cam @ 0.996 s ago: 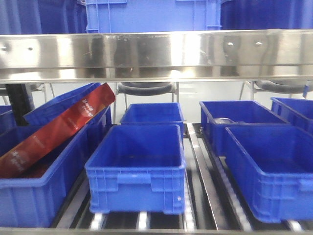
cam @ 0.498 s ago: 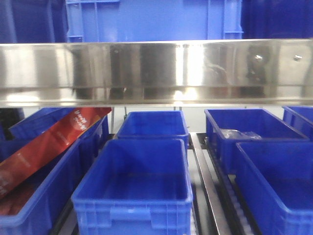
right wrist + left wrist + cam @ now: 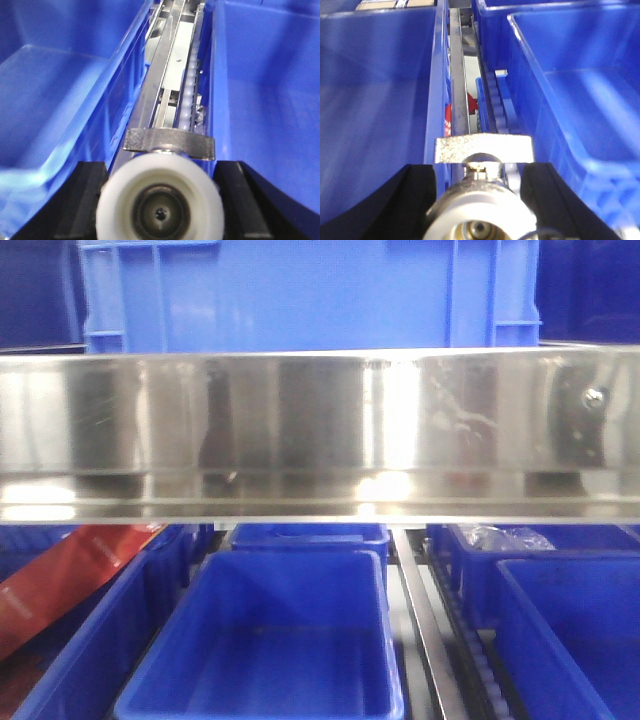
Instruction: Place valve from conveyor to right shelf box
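In the left wrist view, a metal valve with a white end ring and a flat grey handle sits between black fingers. My left gripper is shut on it, above the gap between two blue boxes. In the right wrist view, a second valve with a white ring and a grey handle is held the same way. My right gripper is shut on it, over a steel rail, with a blue shelf box to its right. The conveyor is in view between the blue boxes.
A wide steel shelf beam crosses the front view, with a blue crate on top. Below it stand open blue boxes: centre, right, and one behind with a clear bag. A red carton leans in the left box.
The front view has closed in on the shelf: the steel beam has dropped in the frame and grown, the boxes below look nearer, and the red carton is mostly cut off.
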Motion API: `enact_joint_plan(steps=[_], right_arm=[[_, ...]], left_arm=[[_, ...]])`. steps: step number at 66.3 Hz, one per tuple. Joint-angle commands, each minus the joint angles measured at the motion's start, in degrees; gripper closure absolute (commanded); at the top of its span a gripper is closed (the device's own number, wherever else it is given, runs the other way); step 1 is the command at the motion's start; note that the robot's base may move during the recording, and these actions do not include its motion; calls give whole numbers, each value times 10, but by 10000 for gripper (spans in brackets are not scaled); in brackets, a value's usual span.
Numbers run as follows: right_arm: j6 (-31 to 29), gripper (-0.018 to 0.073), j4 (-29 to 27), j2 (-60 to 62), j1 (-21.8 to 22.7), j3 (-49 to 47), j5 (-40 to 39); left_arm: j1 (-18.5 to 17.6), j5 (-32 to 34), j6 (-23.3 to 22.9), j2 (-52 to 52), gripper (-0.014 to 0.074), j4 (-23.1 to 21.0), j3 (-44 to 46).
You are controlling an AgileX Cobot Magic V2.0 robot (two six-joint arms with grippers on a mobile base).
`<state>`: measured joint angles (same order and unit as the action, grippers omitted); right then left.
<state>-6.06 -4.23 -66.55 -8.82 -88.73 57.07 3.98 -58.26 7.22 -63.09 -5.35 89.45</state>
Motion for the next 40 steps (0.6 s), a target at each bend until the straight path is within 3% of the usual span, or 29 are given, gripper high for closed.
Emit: enact_joint_plan(steps=[1, 40], right_arm=[[0, 712, 4, 8, 0, -10, -39], [0, 712, 4, 8, 0, -10, -39]], left_arm=[[-4, 28, -4, 5, 708, -4, 5], [-4, 28, -4, 5, 708, -4, 5]])
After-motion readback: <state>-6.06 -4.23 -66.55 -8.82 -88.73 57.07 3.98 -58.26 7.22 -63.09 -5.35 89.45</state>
